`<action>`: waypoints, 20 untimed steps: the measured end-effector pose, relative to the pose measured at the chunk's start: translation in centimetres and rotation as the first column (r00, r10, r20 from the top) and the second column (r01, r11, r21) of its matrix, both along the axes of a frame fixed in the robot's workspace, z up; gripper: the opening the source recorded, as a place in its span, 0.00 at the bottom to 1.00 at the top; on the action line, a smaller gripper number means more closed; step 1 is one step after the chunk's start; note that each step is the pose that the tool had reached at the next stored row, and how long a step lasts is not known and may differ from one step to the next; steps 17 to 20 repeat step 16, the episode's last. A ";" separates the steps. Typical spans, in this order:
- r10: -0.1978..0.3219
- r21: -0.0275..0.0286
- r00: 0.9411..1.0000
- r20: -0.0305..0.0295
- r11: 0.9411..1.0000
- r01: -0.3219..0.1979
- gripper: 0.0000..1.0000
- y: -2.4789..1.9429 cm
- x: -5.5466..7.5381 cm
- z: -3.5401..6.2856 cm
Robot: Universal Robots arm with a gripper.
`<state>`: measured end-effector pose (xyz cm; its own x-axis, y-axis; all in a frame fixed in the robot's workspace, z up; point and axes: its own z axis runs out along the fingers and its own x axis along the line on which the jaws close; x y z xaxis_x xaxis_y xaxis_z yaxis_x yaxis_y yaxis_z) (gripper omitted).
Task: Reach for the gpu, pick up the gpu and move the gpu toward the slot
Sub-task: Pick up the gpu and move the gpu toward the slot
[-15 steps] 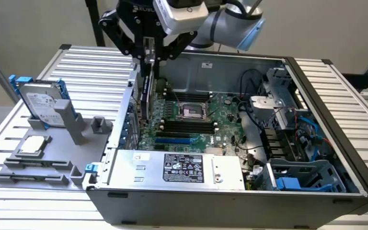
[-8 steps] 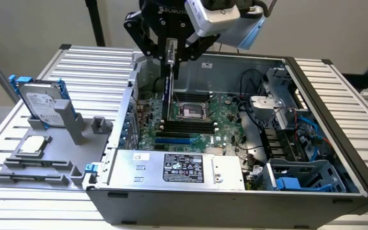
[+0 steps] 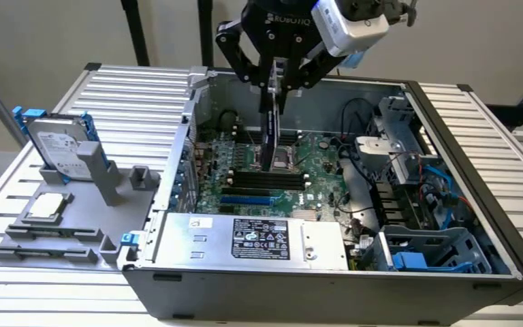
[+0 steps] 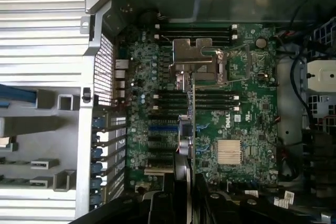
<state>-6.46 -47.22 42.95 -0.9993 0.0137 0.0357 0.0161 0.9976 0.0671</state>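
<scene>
Dark blade-thin gpu point(image 3: 270, 129) in gripper point(image 3: 276, 83)

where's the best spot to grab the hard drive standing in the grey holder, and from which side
Probably the top edge of the hard drive, coming straight down from above. It stands upright in the grey holder, whose post covers its lower front, while the top and its blue rails stand free.

The thin flat dark circuit-board card point(image 3: 272, 116), seen edge-on like a blade, hangs upright, its long edge running from twelve to six o'clock in the exterior view. Its upper end is clamped above the open computer case point(image 3: 479, 204); its lower end hangs over the green motherboard point(image 3: 321, 170).
</scene>
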 end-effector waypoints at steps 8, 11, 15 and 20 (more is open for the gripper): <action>0.000 0.000 1.000 0.000 1.000 0.000 0.26 1.14 2.2 -0.55; 0.000 0.000 1.000 0.000 1.000 0.000 0.26 1.14 2.2 -0.55; 0.000 0.000 1.000 0.000 1.000 0.000 0.26 1.14 2.2 -0.55; 0.000 0.000 1.000 0.000 1.000 0.000 0.26 1.14 2.2 -0.55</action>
